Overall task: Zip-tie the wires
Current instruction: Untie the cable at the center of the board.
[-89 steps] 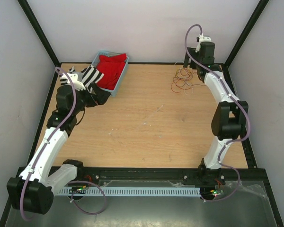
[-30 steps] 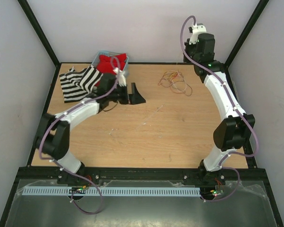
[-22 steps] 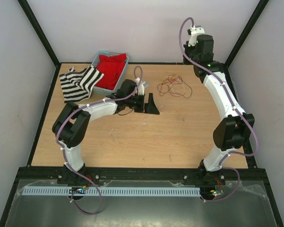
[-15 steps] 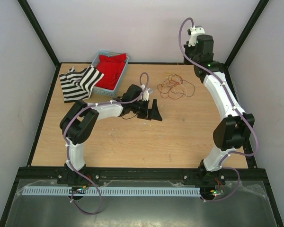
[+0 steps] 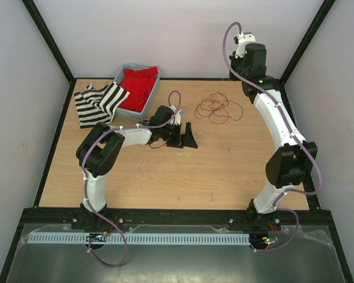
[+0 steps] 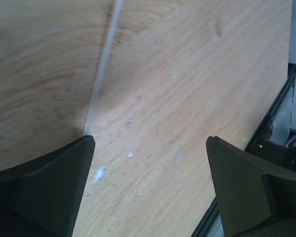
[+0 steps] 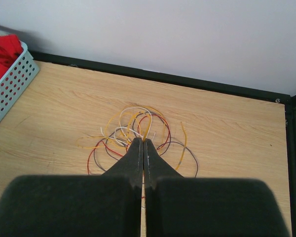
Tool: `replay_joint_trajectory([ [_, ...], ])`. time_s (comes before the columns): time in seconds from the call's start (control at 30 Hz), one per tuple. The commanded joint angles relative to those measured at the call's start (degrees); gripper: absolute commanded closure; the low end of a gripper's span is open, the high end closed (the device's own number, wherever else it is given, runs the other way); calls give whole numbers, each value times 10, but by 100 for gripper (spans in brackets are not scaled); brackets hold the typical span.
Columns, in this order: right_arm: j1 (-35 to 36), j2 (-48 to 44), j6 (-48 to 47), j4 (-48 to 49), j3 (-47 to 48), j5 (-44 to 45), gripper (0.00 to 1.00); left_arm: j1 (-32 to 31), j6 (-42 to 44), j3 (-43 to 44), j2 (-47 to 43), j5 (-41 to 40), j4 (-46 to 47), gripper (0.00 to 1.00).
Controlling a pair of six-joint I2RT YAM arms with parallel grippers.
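One basket (image 5: 131, 109), red cloth (image 5: 138, 82), striped cloth (image 5: 97, 103) left of wires (image 5: 218, 109)

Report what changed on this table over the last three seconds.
The left gripper swung from the striped cloth at far left to mid-table. Its jaws are wide open at the end of the zip tie. The right gripper lifted away from the wires, jaws shut and empty. The wires shifted slightly toward centre, and the striped cloth now lies flat left of the basket. The basket stayed put.
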Motion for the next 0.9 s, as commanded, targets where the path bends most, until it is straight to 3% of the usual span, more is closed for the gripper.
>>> replay_joint_trajectory([
  [0.0,1,-34,-2,-4,10,0,100,39,31,-6,4,-37,-21,1],
  [0.27,1,-47,-3,-4,22,2,100,74,70,7,9,-49,-49,1],
  [0.6,1,-70,0,-13,29,-20,100,128,108,115,52,-48,-74,1],
  [0.87,0,-97,7,-45,66,-62,100,103,171,223,-12,-51,-43,1],
])
